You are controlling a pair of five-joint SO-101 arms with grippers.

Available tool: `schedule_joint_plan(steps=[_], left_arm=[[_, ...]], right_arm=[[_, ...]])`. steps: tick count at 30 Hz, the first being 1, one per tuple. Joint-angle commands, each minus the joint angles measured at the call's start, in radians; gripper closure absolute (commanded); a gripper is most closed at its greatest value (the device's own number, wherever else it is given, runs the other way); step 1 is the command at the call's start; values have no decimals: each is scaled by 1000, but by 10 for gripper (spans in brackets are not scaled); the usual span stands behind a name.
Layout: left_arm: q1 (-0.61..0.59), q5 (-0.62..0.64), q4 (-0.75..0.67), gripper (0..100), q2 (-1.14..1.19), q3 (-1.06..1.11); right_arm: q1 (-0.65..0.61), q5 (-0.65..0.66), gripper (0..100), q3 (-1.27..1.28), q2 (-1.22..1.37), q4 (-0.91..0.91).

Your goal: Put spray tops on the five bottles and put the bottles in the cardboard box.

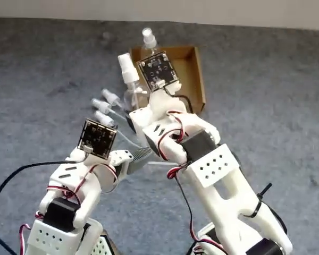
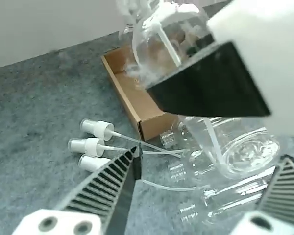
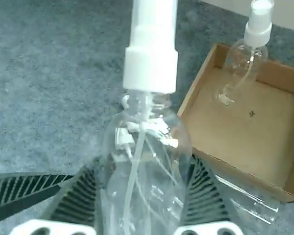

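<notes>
right tool (image 3: 144, 210): clamped shut on held bottle (image 3: 147, 161), gripped by the body, one ribbed finger (image 3: 206, 196) against each side.
held bottle: clear, carried a white spray top (image 3: 152, 54) on the neck, dip tube hanging down inside. Couldn't tell whether the top was fully seated. Held up in the air over the left wall of the cardboard box (image 3: 198, 95) in the high view.
cardboard box: lay open-topped on the grey surface, beyond both arms.
boxed bottle (image 3: 241, 63): stood upright inside the box at its far-left corner, white top on, tube visible through the clear wall.
left tool (image 2: 210, 156): spread open, gripped nothing - hovered over the capless bottles (image 2: 245, 147).
capless bottles: lay on their sides on the surface, pressed together, by the box's near corner. Counted three open threaded necks, all aimed toward the loose spray tops (image 2: 90, 144).
loose spray tops: three, lay side by side on the surface near the box's left wall - tubes pointed toward the lying bottles, heads away from them.
</notes>
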Motion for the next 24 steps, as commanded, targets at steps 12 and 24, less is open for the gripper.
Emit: schedule_joint_plan(steps=[12,24], left_arm=[[-51,8,-84,671,2,38],[-117,8,-83,671,1,42]], right_arm=[[-7,-8,995,-25,-237,74],[-4,83,995,24,-259,139]])
